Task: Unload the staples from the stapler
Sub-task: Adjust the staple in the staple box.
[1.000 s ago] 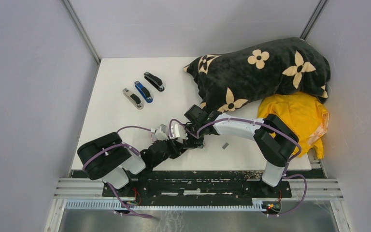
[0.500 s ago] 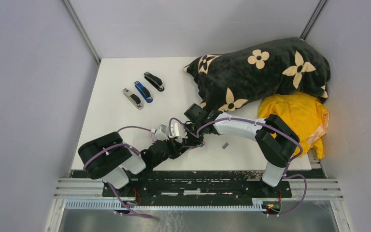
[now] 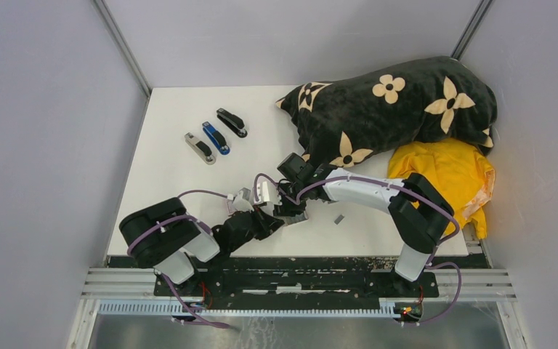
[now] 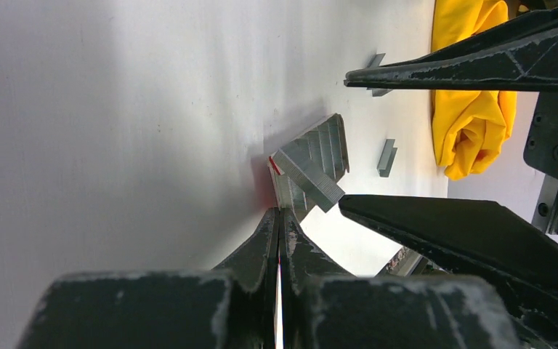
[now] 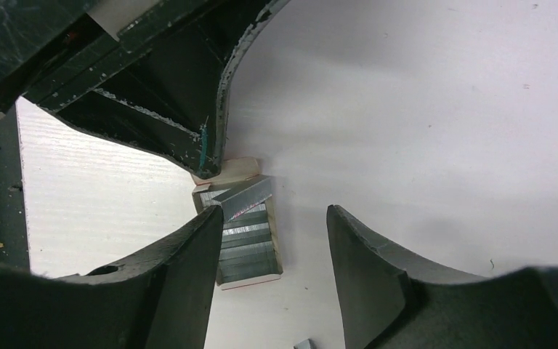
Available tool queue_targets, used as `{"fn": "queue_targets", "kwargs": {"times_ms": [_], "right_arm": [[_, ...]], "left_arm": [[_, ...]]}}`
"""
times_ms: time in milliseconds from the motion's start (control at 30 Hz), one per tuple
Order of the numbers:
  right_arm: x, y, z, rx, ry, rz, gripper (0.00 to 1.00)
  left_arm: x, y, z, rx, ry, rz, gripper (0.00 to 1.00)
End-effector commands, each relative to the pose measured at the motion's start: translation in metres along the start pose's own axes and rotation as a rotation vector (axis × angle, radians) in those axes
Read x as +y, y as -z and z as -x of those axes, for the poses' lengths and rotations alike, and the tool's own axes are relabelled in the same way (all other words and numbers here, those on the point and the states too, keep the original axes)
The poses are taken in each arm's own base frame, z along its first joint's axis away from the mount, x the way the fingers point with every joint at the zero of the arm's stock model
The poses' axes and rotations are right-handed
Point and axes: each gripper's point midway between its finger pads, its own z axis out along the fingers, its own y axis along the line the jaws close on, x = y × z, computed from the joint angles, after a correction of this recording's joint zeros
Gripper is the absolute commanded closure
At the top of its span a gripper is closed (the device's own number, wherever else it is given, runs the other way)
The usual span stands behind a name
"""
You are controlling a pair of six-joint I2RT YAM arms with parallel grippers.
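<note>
A small open box (image 5: 248, 243) of grey staples lies on the white table. One strip of staples (image 5: 245, 197) tilts up out of it, also seen as the raised strip (image 4: 308, 177) in the left wrist view. My left gripper (image 4: 279, 212) is shut on the box's white-and-red end flap. My right gripper (image 5: 275, 212) stands open over the box, its left fingertip (image 5: 214, 218) next to the tilted strip. Three staplers, grey (image 3: 201, 148), blue (image 3: 216, 138) and black (image 3: 232, 122), lie at the far left, away from both grippers.
Loose staple strips (image 4: 386, 157) lie on the table right of the box, one also visible from above (image 3: 339, 217). A black flowered blanket (image 3: 399, 105) and a yellow cloth (image 3: 447, 174) fill the back right. The table's near edge (image 3: 334, 254) is close behind the grippers.
My right gripper has narrowed a little and barely moved sideways. The left gripper has stayed shut in place.
</note>
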Motion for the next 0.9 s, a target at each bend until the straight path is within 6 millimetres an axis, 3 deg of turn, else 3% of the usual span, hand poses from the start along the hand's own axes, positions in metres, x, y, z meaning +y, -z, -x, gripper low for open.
{"fn": "queue_targets", "kwargs": {"times_ms": [0,133,267,367,733,867], "right_arm": [[-0.023,0.022,0.022,-0.049,0.001,-0.094,0.39],[-0.037,0.026,0.020,-0.035,-0.021,-0.161,0.39],[-0.073,0.033,0.010,0.007,-0.112,-0.365,0.45],[-0.085,0.043,0.009,-0.010,-0.187,-0.427,0.47],[-0.068,0.045,0.016,-0.100,-0.252,-0.272,0.46],[-0.050,0.045,0.017,-0.160,-0.276,-0.106,0.32]], "left_arm": [[-0.008,-0.002,0.006,-0.023,-0.010,-0.036,0.97],[-0.009,-0.002,0.006,-0.023,-0.010,-0.038,0.97],[-0.009,-0.002,0.006,-0.020,-0.008,-0.039,0.97],[-0.008,-0.002,0.006,-0.023,-0.008,-0.035,0.97],[-0.008,-0.002,0.006,-0.023,-0.009,-0.035,0.97],[-0.007,-0.003,0.006,-0.023,-0.012,-0.030,0.97]]}}
